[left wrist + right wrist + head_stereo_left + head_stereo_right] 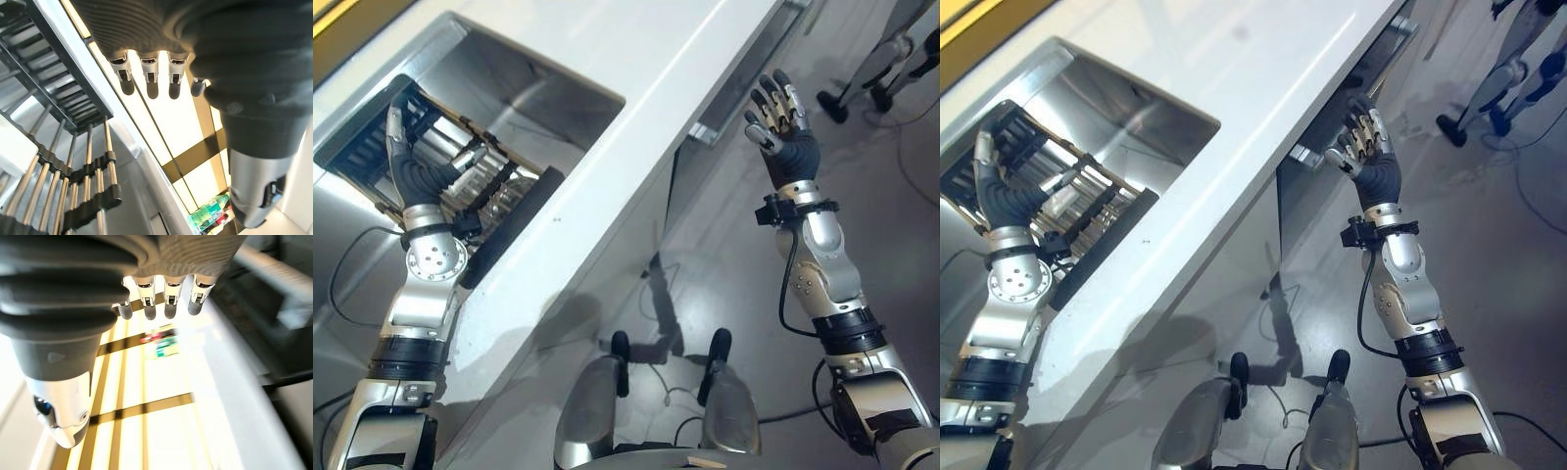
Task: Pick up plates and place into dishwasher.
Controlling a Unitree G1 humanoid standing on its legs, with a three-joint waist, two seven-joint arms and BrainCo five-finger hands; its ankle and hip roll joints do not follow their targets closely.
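The left hand reaches into the stainless sink set in the white counter, its fingers relaxed and straight above the dish rack of metal rods and black bars that lies in the basin, holding nothing. The right hand hangs in the air past the counter's front edge, over the grey floor, palm inward and fingers spread loose and empty, near a handle under the counter edge. No plate can be made out on the rack or in either hand, and no writing is legible anywhere; small green and red packages show in the left wrist view, too blurred to read.
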